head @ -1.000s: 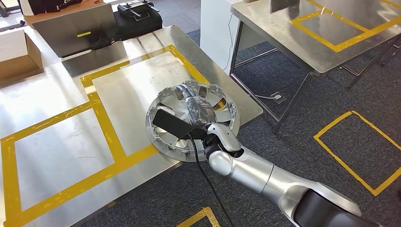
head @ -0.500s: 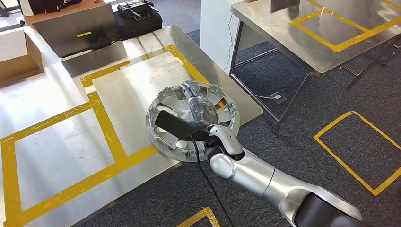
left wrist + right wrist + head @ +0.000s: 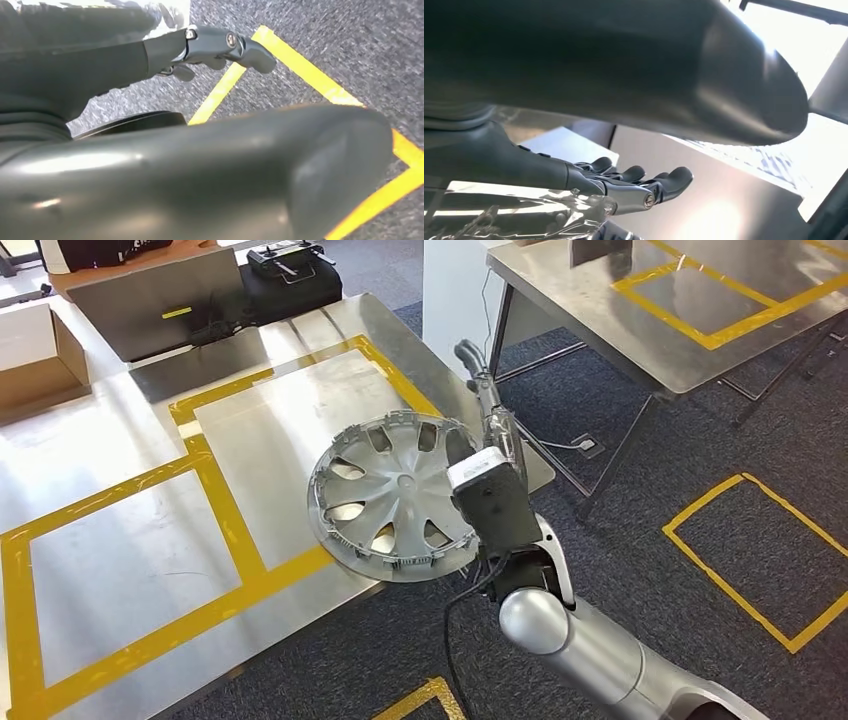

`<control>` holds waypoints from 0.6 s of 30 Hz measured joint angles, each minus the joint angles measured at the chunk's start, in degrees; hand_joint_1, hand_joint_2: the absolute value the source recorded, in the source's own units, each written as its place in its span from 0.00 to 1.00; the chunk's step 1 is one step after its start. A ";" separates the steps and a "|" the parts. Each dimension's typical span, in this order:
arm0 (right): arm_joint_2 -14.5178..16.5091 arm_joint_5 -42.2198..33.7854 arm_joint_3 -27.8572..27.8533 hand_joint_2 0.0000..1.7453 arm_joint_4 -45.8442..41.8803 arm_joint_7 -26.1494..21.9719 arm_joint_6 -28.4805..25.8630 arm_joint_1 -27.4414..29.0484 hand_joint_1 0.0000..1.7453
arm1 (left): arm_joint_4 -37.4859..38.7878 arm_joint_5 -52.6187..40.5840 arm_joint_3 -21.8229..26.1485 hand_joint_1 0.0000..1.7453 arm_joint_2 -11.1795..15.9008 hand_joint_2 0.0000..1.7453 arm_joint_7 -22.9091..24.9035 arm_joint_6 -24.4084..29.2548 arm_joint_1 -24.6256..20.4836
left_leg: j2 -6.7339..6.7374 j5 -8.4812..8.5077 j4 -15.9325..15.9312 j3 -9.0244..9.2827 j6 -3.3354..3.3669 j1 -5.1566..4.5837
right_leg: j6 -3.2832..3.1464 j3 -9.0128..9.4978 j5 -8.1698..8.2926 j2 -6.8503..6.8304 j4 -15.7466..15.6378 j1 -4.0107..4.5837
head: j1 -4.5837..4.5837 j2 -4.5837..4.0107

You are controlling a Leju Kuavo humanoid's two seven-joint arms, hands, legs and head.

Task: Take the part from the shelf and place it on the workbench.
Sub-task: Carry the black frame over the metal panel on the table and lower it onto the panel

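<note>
Setting: workshop floor of dark grey carpet with yellow tape squares; a steel-topped counter [image 3: 120,470] marked with yellow tape frames; a second steel table behind.

Right hand [image 3: 487,405]: raised above the counter's edge, fingers extended and apart, holding nothing; clear film wraps part of it in the right wrist view. It is clear of the part, with no contact visible.

Left hand [image 3: 220,45]: hanging over carpet and tape, fingers loosely out, holding nothing.

Part: silver round spoked plastic wheel cover [image 3: 398,490], lying flat on the counter just beside and below the right hand, on the side toward the counter's middle. Its near rim overlaps the yellow tape line and reaches the counter's edge.

Step in hand, as judged: release done, withdrawal. To do well: lift the hand straight away from the cover, keep fingers spread so none catches a spoke or rim clip, and avoid nudging the cover off the edge.
</note>
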 joint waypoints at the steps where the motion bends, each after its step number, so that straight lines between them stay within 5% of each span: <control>1: -0.52 1.30 -0.51 0.00 -2.67 -0.13 -0.62 0.70 0.00 | 0.01 0.47 0.23 0.00 0.03 0.00 -0.56 0.05 0.05 | 0.01 0.00 0.00 0.00 0.00 0.00 | 0.00 0.00 0.00 0.01 0.00 0.00 | 0.00 0.00; 18: -4.61 3.21 -3.10 0.00 -28.19 -7.27 -4.62 7.86 0.00 | 0.04 3.55 4.16 0.00 0.23 0.00 -4.14 0.74 0.20 | 0.04 -0.01 -0.04 0.10 0.00 0.00 | 0.00 0.10 0.00 0.04 0.00 0.00 | 0.01 0.00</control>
